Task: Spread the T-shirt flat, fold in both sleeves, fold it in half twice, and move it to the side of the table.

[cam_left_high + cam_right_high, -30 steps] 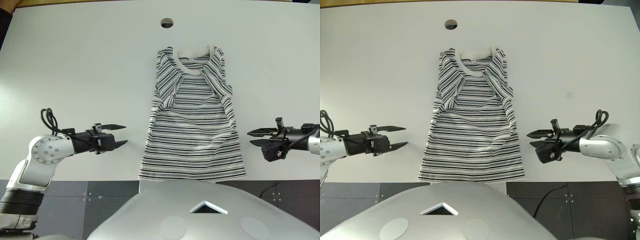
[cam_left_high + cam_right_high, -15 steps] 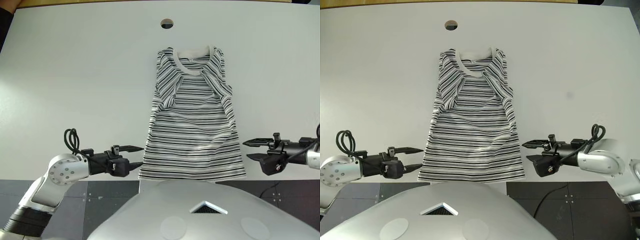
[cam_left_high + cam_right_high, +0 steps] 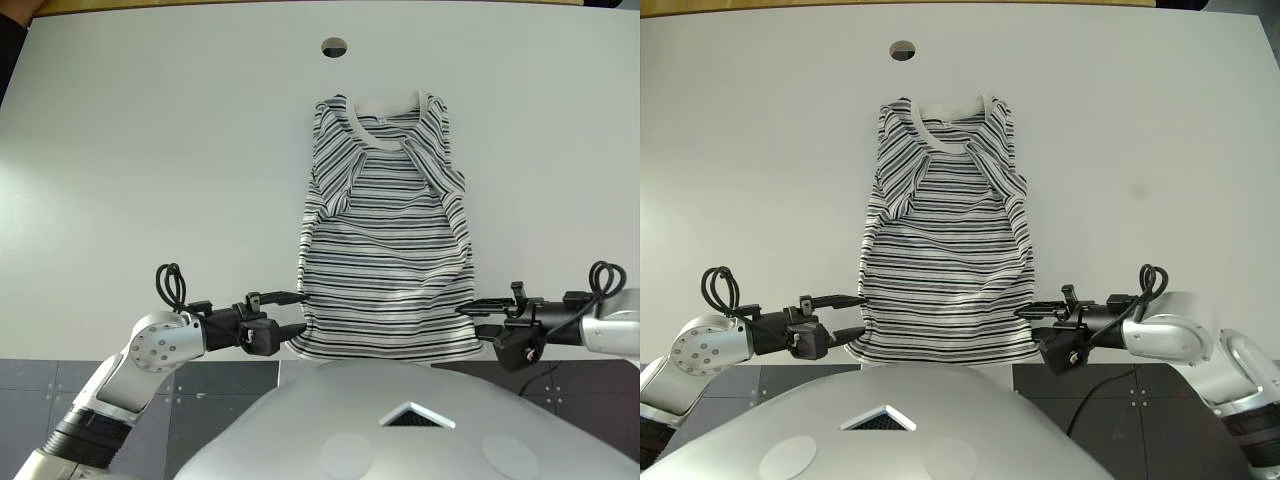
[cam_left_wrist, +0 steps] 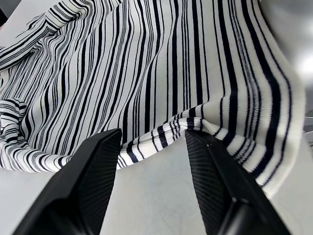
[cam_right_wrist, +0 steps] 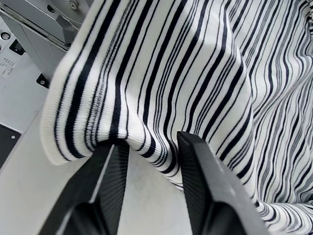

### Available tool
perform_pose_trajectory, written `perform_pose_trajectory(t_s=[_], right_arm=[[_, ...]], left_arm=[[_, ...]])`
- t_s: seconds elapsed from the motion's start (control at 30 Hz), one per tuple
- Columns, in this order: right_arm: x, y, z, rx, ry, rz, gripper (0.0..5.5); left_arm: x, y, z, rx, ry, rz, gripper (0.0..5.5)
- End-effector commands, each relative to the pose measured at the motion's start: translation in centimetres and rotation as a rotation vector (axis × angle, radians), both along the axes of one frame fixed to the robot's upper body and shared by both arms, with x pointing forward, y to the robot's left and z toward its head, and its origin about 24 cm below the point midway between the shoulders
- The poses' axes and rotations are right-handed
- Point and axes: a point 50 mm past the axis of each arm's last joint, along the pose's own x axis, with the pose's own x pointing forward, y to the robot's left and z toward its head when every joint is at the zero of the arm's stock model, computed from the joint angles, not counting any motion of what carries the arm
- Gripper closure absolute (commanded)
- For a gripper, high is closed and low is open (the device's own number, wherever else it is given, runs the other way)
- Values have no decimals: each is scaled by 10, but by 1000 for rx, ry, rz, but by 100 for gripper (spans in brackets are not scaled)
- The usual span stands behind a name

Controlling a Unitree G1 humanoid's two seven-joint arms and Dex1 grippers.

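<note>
T-shirt [image 3: 385,250] lies collar away; left claw [image 3: 298,312] and right claw [image 3: 468,318], both open, straddle its near hem corners.

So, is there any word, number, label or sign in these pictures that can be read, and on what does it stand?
Small white sticker on the grey metal frame: printed marks, too small to read.
Black-and-white striped T-shirt: stripes only, no readable text.
White table: no text or sign.
Nothing in these pictures can be quoted.
</note>
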Motion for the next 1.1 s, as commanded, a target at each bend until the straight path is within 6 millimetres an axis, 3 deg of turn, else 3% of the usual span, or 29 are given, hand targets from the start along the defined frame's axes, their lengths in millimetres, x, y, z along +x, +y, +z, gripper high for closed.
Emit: perform_pose_trajectory(t_s=[0.03, 0.2, 0.37, 0.53, 0.67, 0.83, 1.0, 1.1], right_arm=[[-5, -2, -7, -26, 50, -12, 446], [-1, -1, -7, -15, 49, -28, 539], [-1, -1, -9, -4, 91, -64, 540], [-1, -2, -3, -3, 200, -148, 540], [-7, 4, 16, 120, 478, -284, 540], [-10, 0, 26, 143, 654, -346, 540], [-10, -1, 26, 158, 674, -355, 540], [10, 3, 28, 262, 587, -462, 540]], left_arm=[[-8, 11, -14, 114, 83, -22, 356], [-10, 12, -14, 107, 97, -43, 442], [-12, 13, -13, 93, 139, -42, 534], [-21, 32, -17, 152, 302, -43, 538], [-28, 43, -12, 125, 454, -31, 538], [-41, 49, -8, 113, 584, -65, 538], [-45, 43, 4, 39, 641, -92, 538], [-24, 37, 8, -46, 580, 24, 538]])
